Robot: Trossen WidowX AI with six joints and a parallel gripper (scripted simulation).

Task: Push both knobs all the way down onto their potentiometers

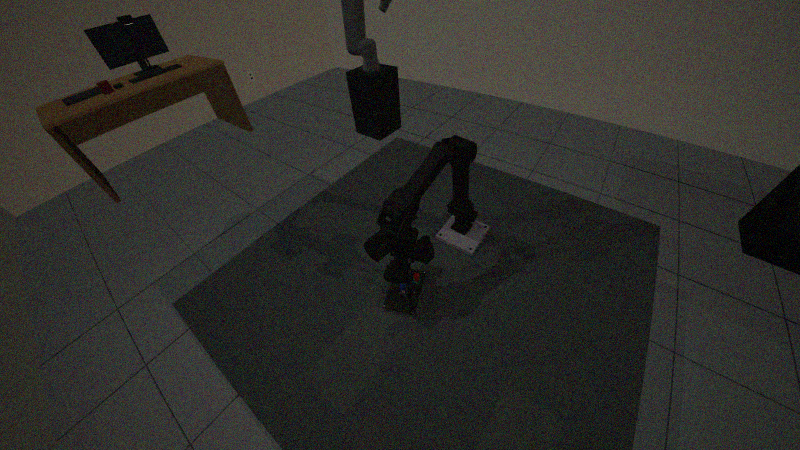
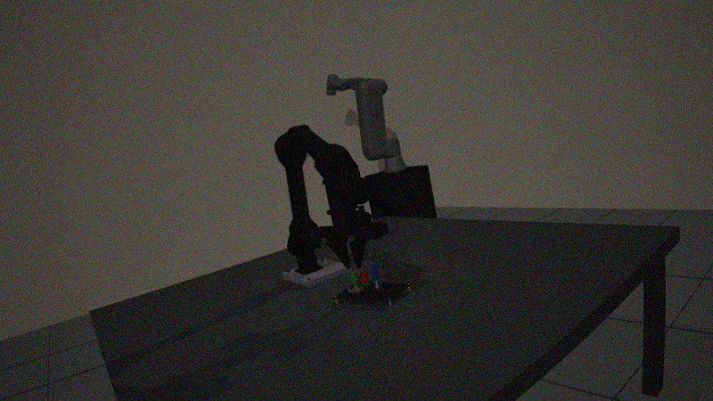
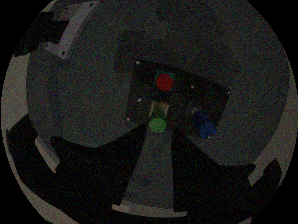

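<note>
The circuit board (image 1: pixel 398 305) (image 2: pixel 393 292) (image 3: pixel 210 100) stands on short legs. The green knob (image 2: pixel 354 277) (image 3: pixel 157 125) stands above a pale potentiometer; any gap below it is too dim to tell. The red knob (image 1: pixel 416 276) (image 2: pixel 364 276) (image 3: pixel 164 82) stands behind it. The blue knob (image 1: pixel 402 287) (image 2: pixel 374 272) (image 3: pixel 205 126) stands high, with a pale shaft visible below it in the exterior view. My gripper (image 2: pixel 353 265) (image 3: pixel 160 130) is partly open, its tips just above the green knob on either side of it, holding nothing. The top view hides the fingertips and green knob.
The arm's pale base plate (image 1: pixel 475 240) (image 2: pixel 299 278) (image 3: pixel 75 32) is on the table behind the board. The blue and red knobs stand close to the fingers. A grey robot arm on a black pedestal (image 1: pixel 374 100) (image 2: pixel 404 192) and a wooden desk (image 1: pixel 131 103) are farther away.
</note>
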